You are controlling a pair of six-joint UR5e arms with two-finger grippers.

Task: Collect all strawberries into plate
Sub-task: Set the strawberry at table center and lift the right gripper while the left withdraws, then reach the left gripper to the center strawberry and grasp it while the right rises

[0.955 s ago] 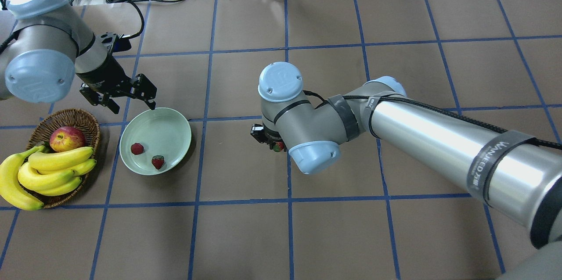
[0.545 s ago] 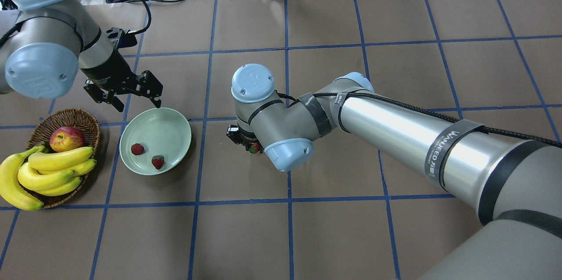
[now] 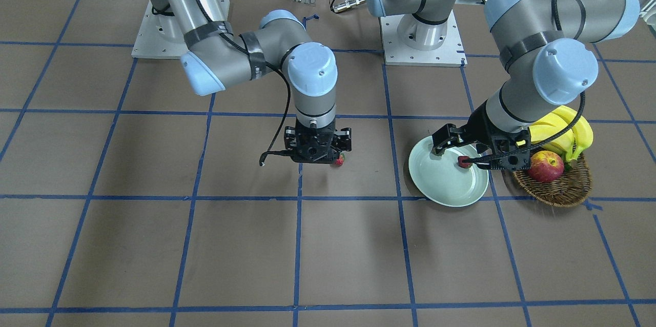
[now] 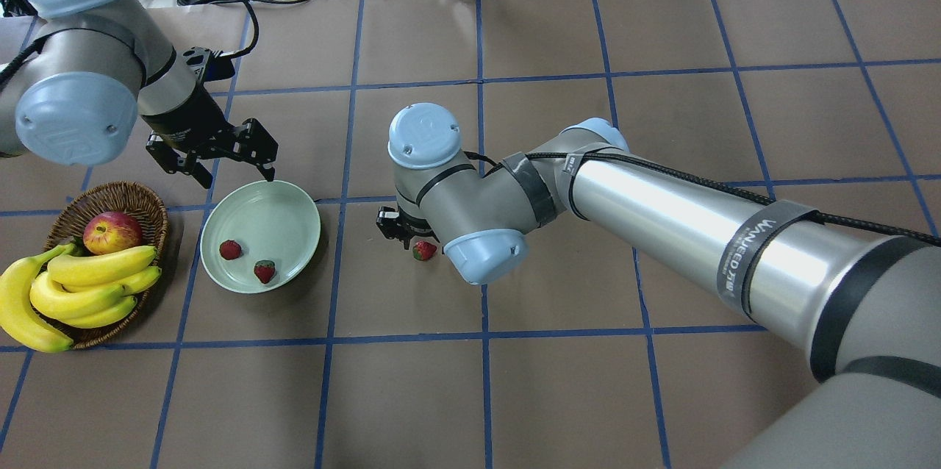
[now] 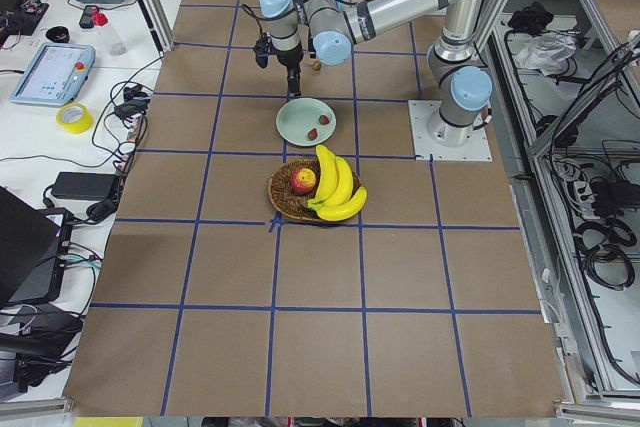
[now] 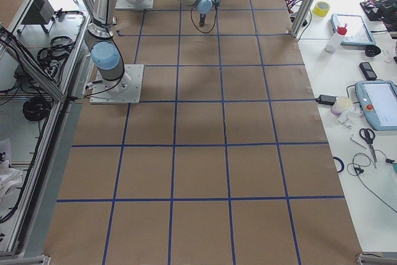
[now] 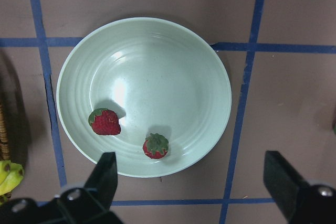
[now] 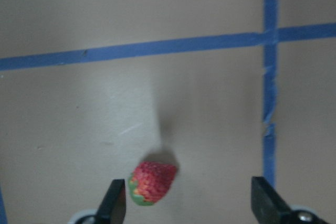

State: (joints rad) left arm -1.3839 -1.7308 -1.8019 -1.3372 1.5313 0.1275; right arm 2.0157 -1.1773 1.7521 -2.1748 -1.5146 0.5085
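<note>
risk at this stage centres on the third strawberry [image 8: 152, 183], which is not gripped: it appears to lie on the bench [image 4: 559, 395] under the right pincer [image 8: 190, 198], well apart from the plate [image 7: 157, 72]. the right pincer is spread wide, and the berry sits close to one finger rather than midway between the two. closing from this offset would likely let that finger strike the berry first, so that it rolls or skids out of the gap. its tapered, soft body would add to this, and a hard squeeze could bruise it. recentre over the berry before descending. the left pincer [image 7: 193, 177] is also spread and holds nothing; it hovers near the plate's rim, and two strawberries [image 7: 105, 122] rest inside the plate. if it is left there, a delivery by the right arm could bring the two wrists into contact, or a nudge could shift the plate.
</note>
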